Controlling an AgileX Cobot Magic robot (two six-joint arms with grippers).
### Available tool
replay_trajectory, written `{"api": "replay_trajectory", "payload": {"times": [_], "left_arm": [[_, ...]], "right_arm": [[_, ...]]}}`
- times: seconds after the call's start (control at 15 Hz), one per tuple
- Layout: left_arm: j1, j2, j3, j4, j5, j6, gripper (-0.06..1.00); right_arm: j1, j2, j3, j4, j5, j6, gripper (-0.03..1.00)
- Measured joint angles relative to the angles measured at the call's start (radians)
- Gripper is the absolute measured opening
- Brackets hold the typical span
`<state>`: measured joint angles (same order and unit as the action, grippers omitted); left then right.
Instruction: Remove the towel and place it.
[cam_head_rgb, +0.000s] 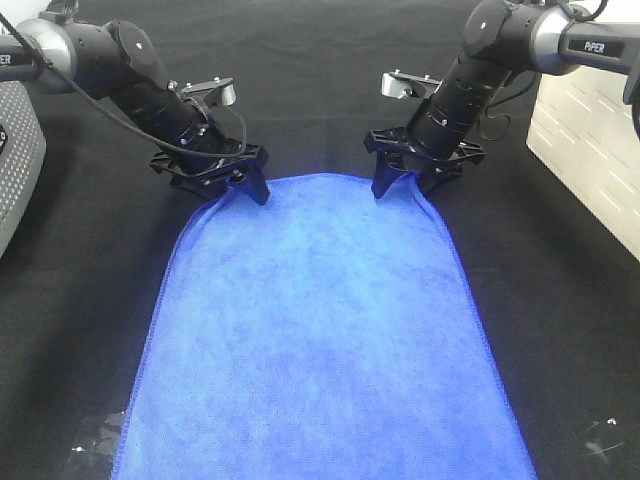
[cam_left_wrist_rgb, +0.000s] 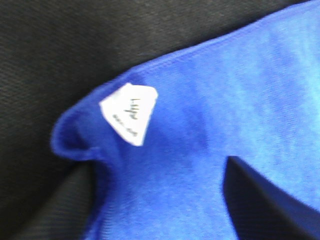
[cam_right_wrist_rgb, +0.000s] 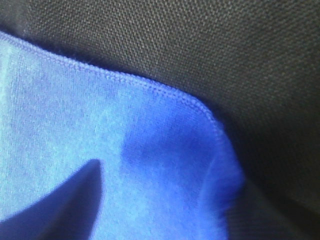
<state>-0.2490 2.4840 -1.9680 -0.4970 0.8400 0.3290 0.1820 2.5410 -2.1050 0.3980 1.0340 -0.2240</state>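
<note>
Open black table cloth (cam_head_rgb: 70, 300) flanks the blue towel (cam_head_rgb: 320, 340) on both sides and beyond its far edge. Passage narrows at the margins: a grey case (cam_head_rgb: 15, 160) on the left, a white crate (cam_head_rgb: 590, 140) on the right, with the left arm (cam_head_rgb: 150, 90) and right arm (cam_head_rgb: 460, 90) over the far corners.

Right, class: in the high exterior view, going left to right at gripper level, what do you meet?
Grey textured box, black left gripper, bright blue microfibre towel, black right gripper, cream gridded crate.
</note>
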Motion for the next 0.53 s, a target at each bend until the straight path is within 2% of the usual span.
{"api": "replay_trajectory", "payload": {"times": [0.13, 0.2, 0.33, 0.47, 0.53], "left_arm": [[0.000, 0.002, 0.000, 0.018, -0.016, 0.000, 0.50], [-0.001, 0.004, 0.000, 0.021, -0.018, 0.000, 0.34], [-0.001, 0.006, 0.001, 0.030, -0.018, 0.001, 0.15], [-0.001, 0.008, 0.001, 0.054, -0.021, 0.001, 0.02], [-0.001, 0.008, 0.001, 0.065, -0.022, 0.001, 0.01]], "right_arm": [[0.001, 0.004, 0.000, 0.003, -0.003, -0.002, 0.48], [0.001, 0.007, 0.000, 0.004, -0.003, -0.003, 0.35], [0.002, 0.009, 0.000, 0.004, -0.003, -0.003, 0.20], [0.003, 0.012, 0.000, 0.005, -0.003, -0.004, 0.09], [0.003, 0.012, 0.000, 0.007, -0.003, -0.012, 0.01]]}}
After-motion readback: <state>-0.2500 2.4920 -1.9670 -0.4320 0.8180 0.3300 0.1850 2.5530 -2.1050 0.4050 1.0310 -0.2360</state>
